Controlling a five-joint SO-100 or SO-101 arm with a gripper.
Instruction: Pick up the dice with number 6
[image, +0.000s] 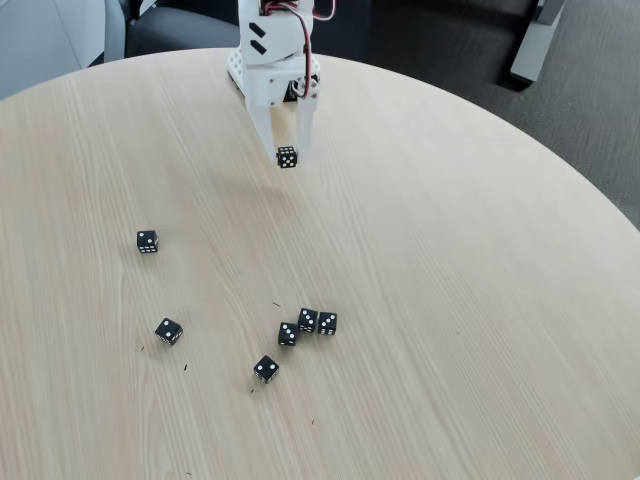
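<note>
a: where does the job stand?

b: the pick looks made. in the fixed view the white gripper (286, 157) is clamped on the dice with number 6 (287, 157), a small black cube held at the fingertips, its top side showing six white pips.

a: is it off the round wooden table (450, 300)?

b: it seems so. the die hangs near the far edge of the tabletop, and a faint shadow lies on the wood just below it, so i'd judge it raised rather than resting.

a: and the others?

b: six black dice lie nearer the camera, well apart from the gripper: one (147, 241) on the left, one (168, 331) below it, a close group of three (307, 326) toward the middle, and one (265, 369) just below that group.

a: anything left?

b: little, i think. maybe a clearer lift, and keeping the grip secure, since the cube is held only at the very tips.
</note>
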